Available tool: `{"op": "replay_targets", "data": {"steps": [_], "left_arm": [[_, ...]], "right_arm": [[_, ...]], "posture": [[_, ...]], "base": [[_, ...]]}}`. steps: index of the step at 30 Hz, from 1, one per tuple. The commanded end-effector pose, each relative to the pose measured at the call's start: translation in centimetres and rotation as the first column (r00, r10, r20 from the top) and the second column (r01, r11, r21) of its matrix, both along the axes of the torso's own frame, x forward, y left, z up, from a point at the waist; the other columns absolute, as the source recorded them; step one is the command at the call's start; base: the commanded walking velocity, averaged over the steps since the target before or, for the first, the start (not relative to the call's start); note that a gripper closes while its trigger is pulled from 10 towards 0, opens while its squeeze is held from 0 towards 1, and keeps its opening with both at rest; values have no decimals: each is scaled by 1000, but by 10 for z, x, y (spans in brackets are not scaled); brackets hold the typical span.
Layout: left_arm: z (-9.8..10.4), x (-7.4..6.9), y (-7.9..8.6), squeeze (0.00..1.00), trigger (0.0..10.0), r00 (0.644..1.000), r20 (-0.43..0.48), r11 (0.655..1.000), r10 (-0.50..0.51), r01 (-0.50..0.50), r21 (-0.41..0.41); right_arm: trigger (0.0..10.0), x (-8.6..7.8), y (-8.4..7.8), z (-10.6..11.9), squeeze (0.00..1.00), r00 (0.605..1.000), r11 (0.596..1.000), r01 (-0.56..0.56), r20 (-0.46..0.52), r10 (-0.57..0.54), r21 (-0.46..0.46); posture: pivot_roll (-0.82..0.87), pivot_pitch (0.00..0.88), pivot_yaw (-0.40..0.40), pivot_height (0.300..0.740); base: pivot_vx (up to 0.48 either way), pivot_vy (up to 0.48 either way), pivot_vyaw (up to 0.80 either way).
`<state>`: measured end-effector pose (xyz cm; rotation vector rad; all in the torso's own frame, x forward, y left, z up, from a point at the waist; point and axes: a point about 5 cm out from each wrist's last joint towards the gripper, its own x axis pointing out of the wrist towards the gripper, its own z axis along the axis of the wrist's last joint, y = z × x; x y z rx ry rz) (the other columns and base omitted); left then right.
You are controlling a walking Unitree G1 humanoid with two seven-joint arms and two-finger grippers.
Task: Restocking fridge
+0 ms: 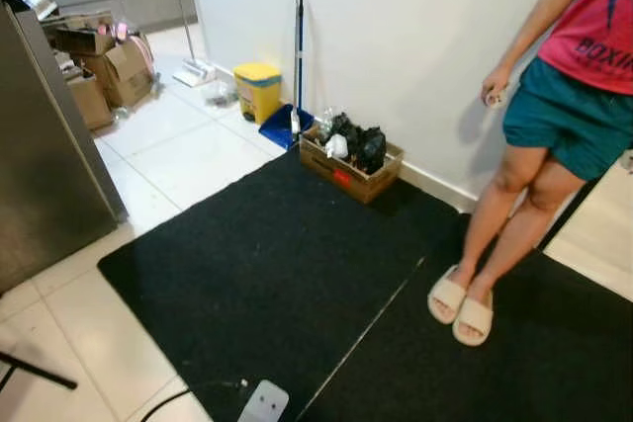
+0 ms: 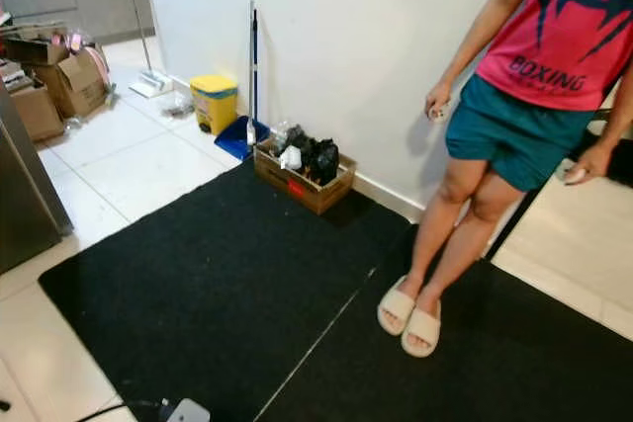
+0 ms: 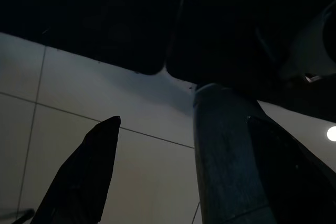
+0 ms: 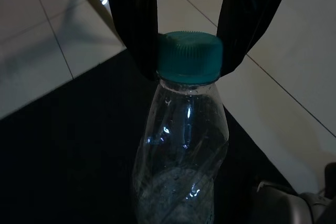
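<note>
R tool (image 4: 188, 51) clamped on bottle (image 4: 181, 150) at its green cap (image 4: 189, 56), bottle hanging below over black mat (image 1: 297, 284); we judge the neck grip keeps it plumb for carrying. L tool (image 3: 173, 177): fingers apart, a grey cylinder between them, grip unclear, so we can't tell. Fridge (image 1: 45, 165) stands at our left, steel side toward us, well apart from the bottle. Person (image 2: 514, 126) in slippers by the wall. Box (image 1: 351, 160) of dark items sits against the wall near a yellow bin (image 1: 258, 86). Step in hand, we reckon: turn toward fridge.
</note>
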<state>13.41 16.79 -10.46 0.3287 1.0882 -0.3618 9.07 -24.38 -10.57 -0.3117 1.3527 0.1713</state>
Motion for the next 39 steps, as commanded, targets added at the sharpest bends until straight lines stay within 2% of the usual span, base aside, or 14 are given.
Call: {"op": "replay_targets", "data": {"steps": [1, 39], "left_arm": [[-6, -18, 1, 0, 10000, 997, -76, 1000, -9, 10, 7], [-6, -18, 2, 0, 10000, 997, -74, 1000, -8, 9, 5]], "right_arm": [[10000, 4, -4, 2, 0, 1000, 1000, 2, 21, -2, -9], [10000, 3, -2, 1, 0, 1000, 1000, 14, 21, -14, 7]], "posture": [[22, 0, -74, 740], [16, 0, -69, 740]], "base": [[262, 0, 0], [275, 0, 0]]}}
